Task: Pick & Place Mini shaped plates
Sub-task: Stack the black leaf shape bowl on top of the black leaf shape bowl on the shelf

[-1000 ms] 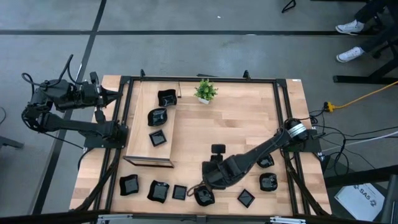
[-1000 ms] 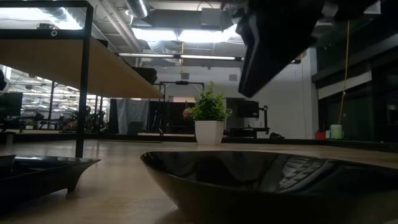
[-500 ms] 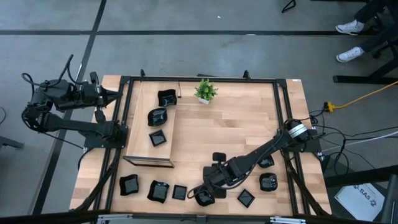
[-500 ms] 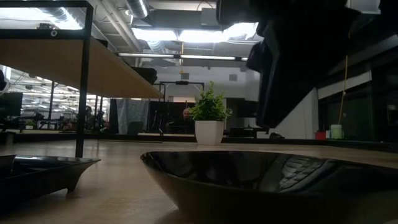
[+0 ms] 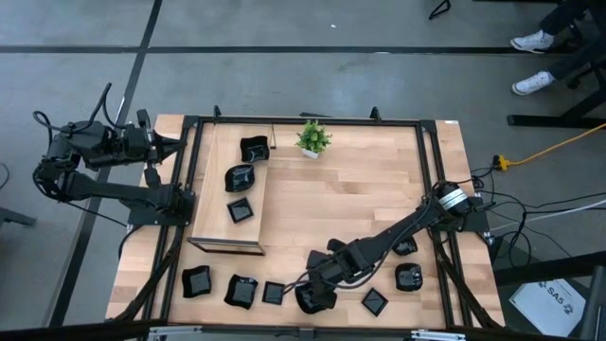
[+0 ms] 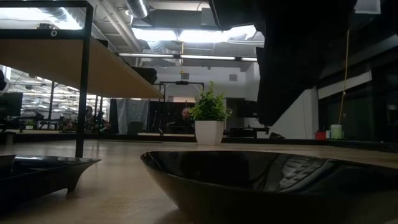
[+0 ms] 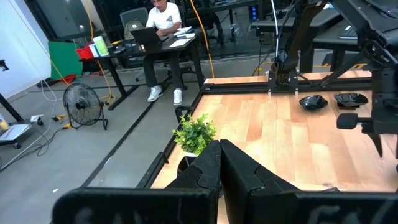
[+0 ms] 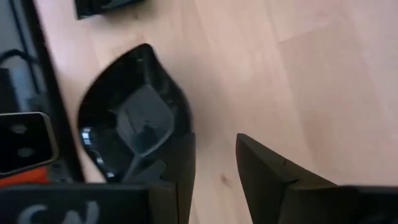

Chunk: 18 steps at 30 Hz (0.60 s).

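Several small glossy black dishes lie along the table's near edge. One rounded dish (image 5: 309, 303) lies right under my right gripper (image 5: 320, 284). The right wrist view shows that dish (image 8: 130, 118) resting flat on the wood. My right gripper (image 8: 214, 142) is open, pointing down, with one finger (image 8: 184, 163) over the dish's rim and the other (image 8: 267, 174) over bare wood. The same dish fills the foreground of the low view (image 6: 261, 180), with the gripper (image 6: 298, 56) above it. My left gripper (image 7: 217, 155) is shut and empty, held off the table's left edge (image 5: 172, 147). My right gripper comes at the rounded dish from above. One finger stands at the dish's rim (image 8: 177, 127) and the other outside it. I cannot tell whether either finger touches the dish, which lies flat on the table.
A raised wooden shelf (image 5: 210, 223) at the left carries three dishes (image 5: 239, 178). More dishes lie near the front edge (image 5: 241, 291) and at the right (image 5: 409, 278). A small potted plant (image 5: 311, 138) stands at the far edge. A person sits at a desk beyond the table (image 7: 163, 18).
My right gripper has moved toward the table's near edge and down, to the rounded dish. It looms larger in the low view. The dishes have not moved.
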Tool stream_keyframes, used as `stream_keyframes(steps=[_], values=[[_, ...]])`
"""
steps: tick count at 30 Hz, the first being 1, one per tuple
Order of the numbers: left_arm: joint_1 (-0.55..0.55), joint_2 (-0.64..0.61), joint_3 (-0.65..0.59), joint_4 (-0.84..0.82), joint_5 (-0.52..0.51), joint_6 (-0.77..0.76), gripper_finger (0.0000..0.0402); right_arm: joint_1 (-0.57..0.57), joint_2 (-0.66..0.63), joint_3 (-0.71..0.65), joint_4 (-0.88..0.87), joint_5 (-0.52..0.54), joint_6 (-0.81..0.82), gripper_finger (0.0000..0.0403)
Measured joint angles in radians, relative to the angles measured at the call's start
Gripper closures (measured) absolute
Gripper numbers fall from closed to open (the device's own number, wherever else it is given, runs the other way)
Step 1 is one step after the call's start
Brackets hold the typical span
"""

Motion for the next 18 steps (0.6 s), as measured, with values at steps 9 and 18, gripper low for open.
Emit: stream_keyframes(steps=[9,18], values=[[0.0,0.0,0.0,0.0,0.0,0.0,0.0398,0.0,0.001,-0.077,0.148,-0.066,0.067,0.0287],[0.0,0.0,0.0,0.0,0.0,0.0,0.0398,0.0,0.002,-0.153,0.287,-0.125,0.072,0.0287]])
